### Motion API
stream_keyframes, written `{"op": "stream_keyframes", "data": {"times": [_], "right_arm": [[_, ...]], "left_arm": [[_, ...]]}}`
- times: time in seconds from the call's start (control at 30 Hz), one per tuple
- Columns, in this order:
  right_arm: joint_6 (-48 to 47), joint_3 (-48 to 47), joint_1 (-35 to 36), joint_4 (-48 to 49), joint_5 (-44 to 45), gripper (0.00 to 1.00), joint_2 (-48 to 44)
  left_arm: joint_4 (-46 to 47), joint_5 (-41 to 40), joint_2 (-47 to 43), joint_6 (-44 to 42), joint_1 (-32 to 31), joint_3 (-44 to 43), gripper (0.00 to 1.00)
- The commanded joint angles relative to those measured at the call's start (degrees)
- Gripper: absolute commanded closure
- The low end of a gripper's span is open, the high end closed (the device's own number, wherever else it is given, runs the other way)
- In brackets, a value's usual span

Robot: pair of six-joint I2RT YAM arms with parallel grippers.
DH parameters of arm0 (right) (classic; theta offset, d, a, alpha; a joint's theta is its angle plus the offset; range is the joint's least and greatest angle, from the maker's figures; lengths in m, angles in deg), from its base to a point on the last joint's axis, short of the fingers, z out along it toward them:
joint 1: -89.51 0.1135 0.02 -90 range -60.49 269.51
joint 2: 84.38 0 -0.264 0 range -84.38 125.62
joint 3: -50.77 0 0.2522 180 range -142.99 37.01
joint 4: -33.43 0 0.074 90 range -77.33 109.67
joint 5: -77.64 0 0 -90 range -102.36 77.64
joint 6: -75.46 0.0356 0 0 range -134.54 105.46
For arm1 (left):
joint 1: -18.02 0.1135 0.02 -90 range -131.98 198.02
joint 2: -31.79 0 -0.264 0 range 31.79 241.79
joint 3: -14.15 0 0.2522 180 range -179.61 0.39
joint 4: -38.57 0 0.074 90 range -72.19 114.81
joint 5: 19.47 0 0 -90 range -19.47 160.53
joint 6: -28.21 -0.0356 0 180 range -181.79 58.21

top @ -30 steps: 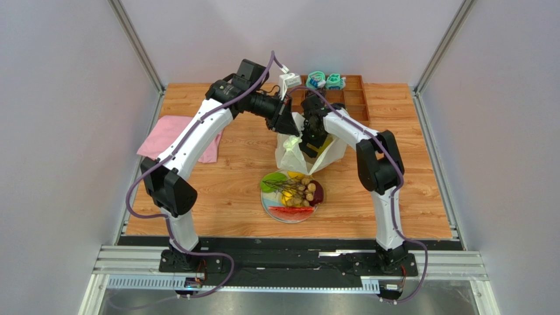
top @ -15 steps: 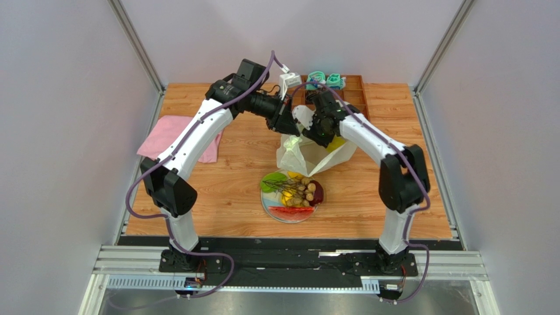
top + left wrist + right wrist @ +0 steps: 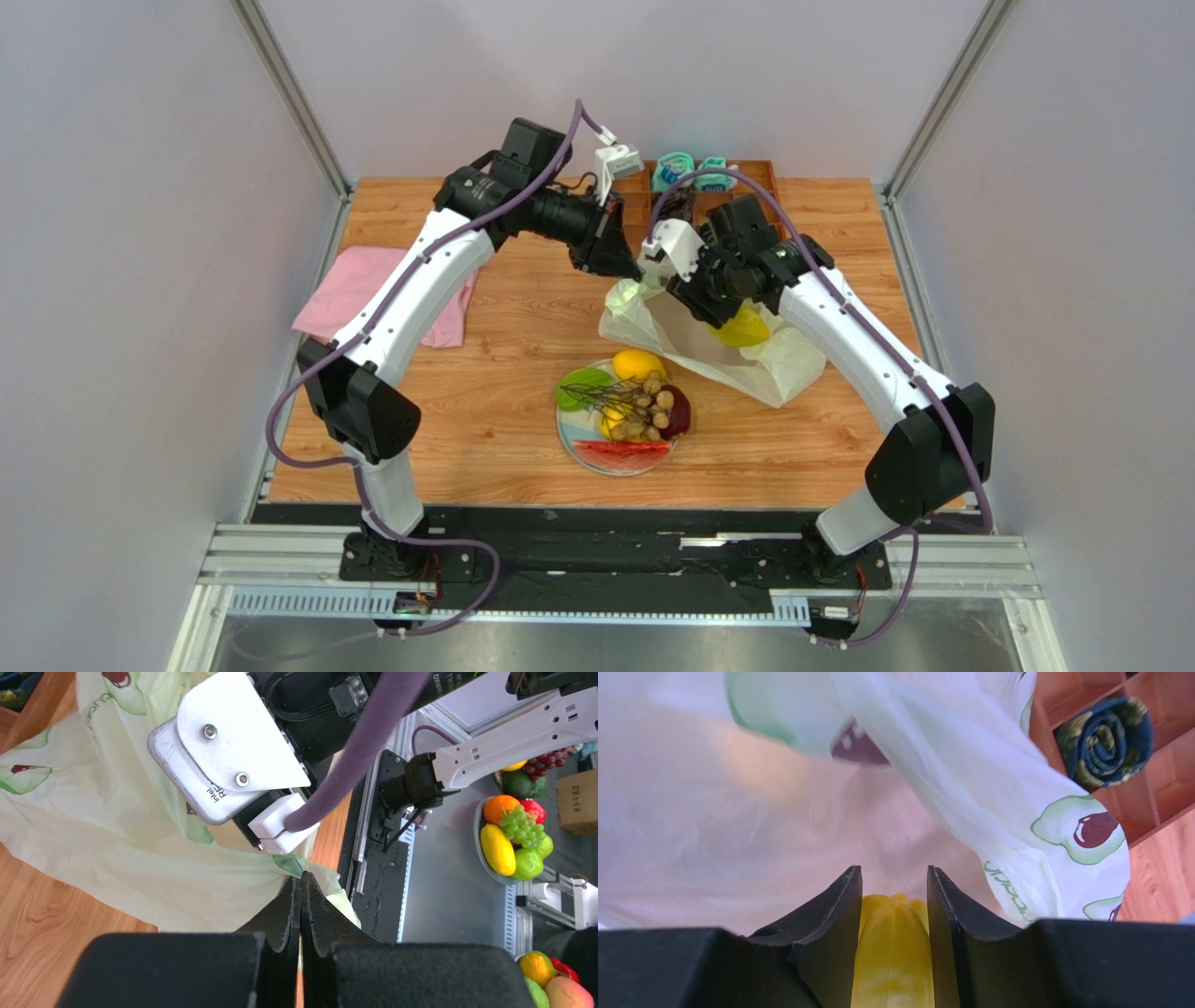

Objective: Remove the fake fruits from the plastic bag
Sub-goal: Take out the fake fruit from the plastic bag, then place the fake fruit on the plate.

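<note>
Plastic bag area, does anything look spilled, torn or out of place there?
Nothing stands out. The plastic bag lies crumpled, no tear showing, its edge pinched by the left gripper; the right gripper holds a yellow fruit.

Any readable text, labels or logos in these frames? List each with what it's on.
"intel", then a cut-off "RE": white camera housing, left wrist view.
Green lettering on the plastic bag: warped, unreadable.
White print on the black casing, top edge of the left wrist view: cut off, unreadable.
</note>
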Motion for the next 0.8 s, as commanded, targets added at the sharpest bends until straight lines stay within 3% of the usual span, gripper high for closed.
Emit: {"op": "stream_keyframes", "data": {"times": [0.0, 0.1, 0.2, 0.23, 0.3, 0.33, 0.37, 0.5, 0.6, 0.77], "right_arm": [[3.05, -5.2, -0.51, -4.76, 1.22, 1.0, -2.18], [3.83, -14.6, -0.42, -11.95, 0.09, 1.0, -4.98], [3.49, -20.51, 0.1, -17.95, -6.92, 1.0, -9.71], [2.18, -20.6, 0.98, -18.75, -7.56, 1.0, -11.13], [-0.37, -19.81, 6.06, -21.55, -8.01, 1.0, -14.99], [-1.86, -19.29, 8.61, -22.53, -7.14, 1.0, -15.97], [-4.05, -17.98, 14.11, -23.75, -5.3, 1.0, -16.76], [-10.91, -14.37, 24.17, -22.72, -4.23, 0.99, -16.86], [-15.84, -16.02, 28.13, -21.84, -6.95, 1.0, -10.55], [-17.26, -23.92, 34.2, -19.38, -12.22, 1.0, 6.23]], "left_arm": [[1.51, 0.0, 0.25, -1.06, 0.37, -2.05, 1.0], [3.26, -1.31, 1.39, 1.49, 0.72, -2.05, 1.0], [6.77, 0.26, 4.03, 9.55, 2.65, -2.58, 0.98], [8.09, 0.53, 4.56, 10.8, 3.18, -3.01, 0.72], [7.93, 0.18, 5.0, 11.6, 4.41, -5.21, 0.48], [7.75, 0.18, 4.74, 11.34, 4.85, -6.52, 0.09], [7.49, -0.26, 3.52, 11.08, 5.29, -6.88, 0.03], [5.04, -4.55, -1.75, 8.71, 8.8, -6.27, 0.02], [2.84, -8.86, -8.16, 5.72, 11.35, -2.33, 0.02], [2.3, -13.26, -24.59, 2.55, 15.39, 11.55, 0.02]]}}
